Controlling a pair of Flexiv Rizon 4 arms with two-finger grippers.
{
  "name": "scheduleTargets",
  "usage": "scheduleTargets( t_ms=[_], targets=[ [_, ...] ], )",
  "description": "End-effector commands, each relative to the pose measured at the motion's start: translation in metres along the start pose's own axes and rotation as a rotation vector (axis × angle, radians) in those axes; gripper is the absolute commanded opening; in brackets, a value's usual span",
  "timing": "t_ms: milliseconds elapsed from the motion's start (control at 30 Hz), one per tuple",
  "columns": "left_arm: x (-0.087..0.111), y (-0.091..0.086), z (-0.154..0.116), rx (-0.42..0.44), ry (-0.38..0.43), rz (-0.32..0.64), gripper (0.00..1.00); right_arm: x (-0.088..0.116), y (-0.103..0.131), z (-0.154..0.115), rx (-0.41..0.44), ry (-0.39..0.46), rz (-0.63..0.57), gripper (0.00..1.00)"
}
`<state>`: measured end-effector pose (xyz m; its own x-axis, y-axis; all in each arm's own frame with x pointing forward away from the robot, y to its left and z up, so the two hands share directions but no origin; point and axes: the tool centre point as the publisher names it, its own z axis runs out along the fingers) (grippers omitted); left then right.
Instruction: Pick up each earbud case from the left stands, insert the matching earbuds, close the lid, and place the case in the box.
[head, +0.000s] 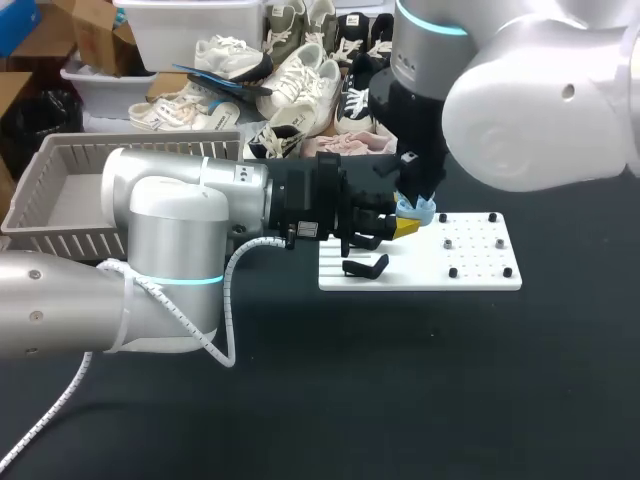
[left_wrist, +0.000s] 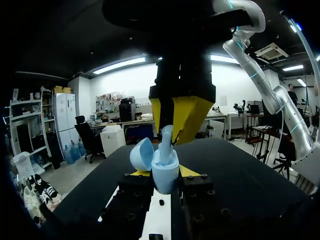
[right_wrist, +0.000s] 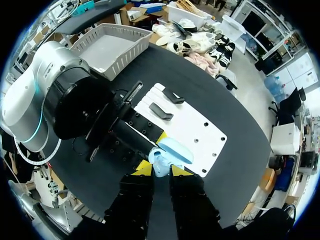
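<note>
Left claw grips a pale blue earbud case, one yellow tip pressed to each side of its rounded body, holding it upright just above the near end of a white board. The case's lid stands hinged open, tipped off to one side of the claw. Straight above, the right claw comes down from overhead, its yellow fingers pinched narrow around a pale blue earbud whose stem points into the mouth of the case. The two claws almost meet there, fingertips close together over the open shell.

Just beneath and beside the left claw, two black stands sit on the slotted end of the board. Farther ahead of it, the board carries small black pegs spread across its far half. Behind the left claw, well back alongside its arm, a grey slatted basket sits on the table, its pale floor showing.

Around the board's edges the dark tabletop runs on in front of both claws and out to either side.
</note>
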<state>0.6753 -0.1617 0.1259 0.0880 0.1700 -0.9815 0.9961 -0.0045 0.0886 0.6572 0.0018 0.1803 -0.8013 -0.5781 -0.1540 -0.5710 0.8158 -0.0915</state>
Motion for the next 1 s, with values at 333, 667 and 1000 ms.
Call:
scheduleTargets(
  t_ms=[333, 667, 1000],
  targets=[
    [0.0007, -0.0003, -0.0002, -0.001, -0.002, 0.001, 0.0, 0.0028, 0.0028, 0.0031, 0.005, 0.009, 0.006, 0.0],
    [0.0007, -0.0003, -0.0002, -0.001, -0.002, 0.001, 0.0, 0.0015, 0.0028, 0.0006, -0.001, 0.005, 0.009, 0.0],
    [0.0007, -0.0003, -0.0002, -0.001, -0.002, 0.001, 0.0, 0.0021, 0.0018, -0.0014, 0.007, 0.005, 0.01, 0.0]
  ],
)
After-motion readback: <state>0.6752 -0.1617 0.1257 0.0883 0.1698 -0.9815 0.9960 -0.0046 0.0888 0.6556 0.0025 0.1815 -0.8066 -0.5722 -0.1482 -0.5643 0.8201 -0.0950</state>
